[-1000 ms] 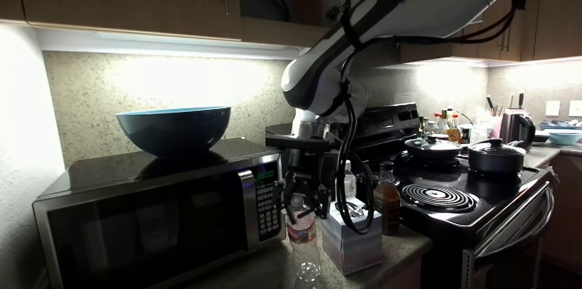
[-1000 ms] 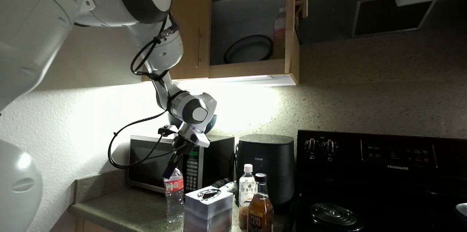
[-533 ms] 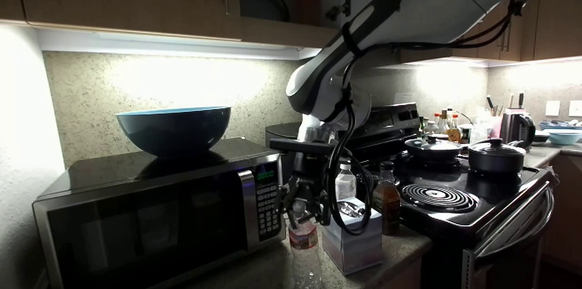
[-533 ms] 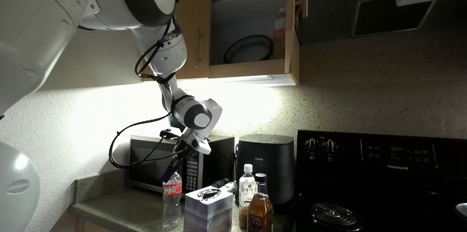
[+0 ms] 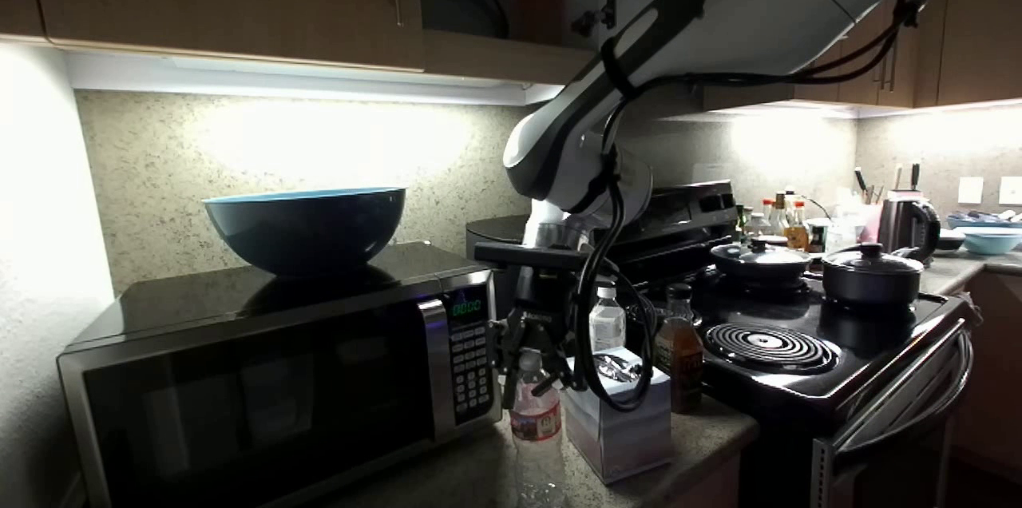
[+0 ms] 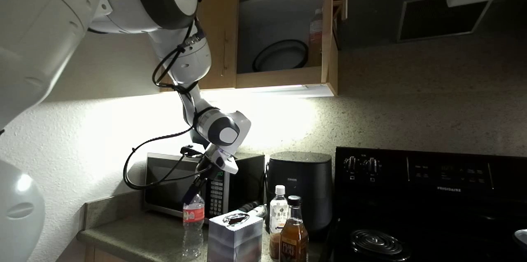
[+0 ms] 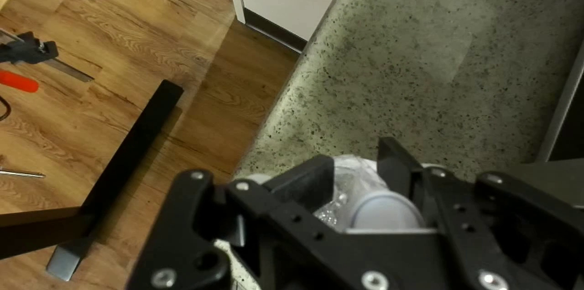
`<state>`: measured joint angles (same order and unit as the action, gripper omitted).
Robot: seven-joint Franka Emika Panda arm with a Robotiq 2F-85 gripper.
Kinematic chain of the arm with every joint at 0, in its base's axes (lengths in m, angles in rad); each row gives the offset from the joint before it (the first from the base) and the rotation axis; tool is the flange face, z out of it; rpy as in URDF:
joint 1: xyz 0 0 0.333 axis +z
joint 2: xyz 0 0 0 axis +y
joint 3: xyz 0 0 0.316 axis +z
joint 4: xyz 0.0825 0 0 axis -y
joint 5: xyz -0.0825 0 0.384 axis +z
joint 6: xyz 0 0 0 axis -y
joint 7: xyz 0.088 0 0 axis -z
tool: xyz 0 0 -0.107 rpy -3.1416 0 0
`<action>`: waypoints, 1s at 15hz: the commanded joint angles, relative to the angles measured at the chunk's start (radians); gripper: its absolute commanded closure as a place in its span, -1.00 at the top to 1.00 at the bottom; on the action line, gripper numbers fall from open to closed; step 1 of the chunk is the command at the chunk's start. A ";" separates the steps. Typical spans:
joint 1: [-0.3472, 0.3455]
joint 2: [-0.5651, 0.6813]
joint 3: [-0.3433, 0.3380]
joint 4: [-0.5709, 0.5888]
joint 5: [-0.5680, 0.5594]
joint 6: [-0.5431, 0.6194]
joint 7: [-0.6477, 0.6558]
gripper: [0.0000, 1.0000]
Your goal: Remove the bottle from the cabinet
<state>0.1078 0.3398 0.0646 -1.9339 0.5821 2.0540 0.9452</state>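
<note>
The jaws stand apart, one on each side of the upper part of a clear red-labelled bottle (image 6: pixel 193 227), whose pale cap (image 7: pixel 387 213) shows between them in the wrist view; I cannot tell whether they pinch it or only flank it. That bottle is upright on the bench (image 7: pixel 410 66). Just beside it a pale box (image 5: pixel 619 432) takes up the side toward the stove (image 5: pixel 866 348), and a black cable (image 5: pixel 581 312) hangs in front of the box in an exterior view. Beyond the box, close together, are a white-capped bottle (image 6: pixel 279 212) and a brown bottle (image 6: pixel 294 238) with a dark top. On the opposite side is the microwave (image 5: pixel 275 396), carrying a large dark bowl (image 5: pixel 307 230); the arm (image 6: pixel 220 128) hides part of both in an exterior view. A black upright appliance (image 6: pixel 302 183) stands behind the two bottles, between the microwave and the stove. Above the microwave hangs the cabinet (image 6: pixel 280 77). The reddish bottle (image 6: pixel 315 37), pale at the top, stands inside it, in the open section, at the end nearer the stove. A round, dark-rimmed thing (image 6: pixel 280 58) is set on edge just beside it; I cannot tell whether they touch. Farther off, a lidded pan (image 5: pixel 760 264) and a lidded pot (image 5: pixel 872 283) stand on the stove; past them is a dark kettle (image 5: pixel 905 227).
</note>
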 commanded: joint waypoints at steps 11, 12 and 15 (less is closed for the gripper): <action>0.000 -0.038 -0.010 -0.031 -0.002 0.010 0.023 1.00; 0.002 -0.046 -0.012 -0.033 -0.006 0.017 0.025 1.00; 0.002 -0.059 -0.016 -0.038 -0.006 0.028 0.028 1.00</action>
<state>0.1079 0.3278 0.0518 -1.9339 0.5814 2.0593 0.9459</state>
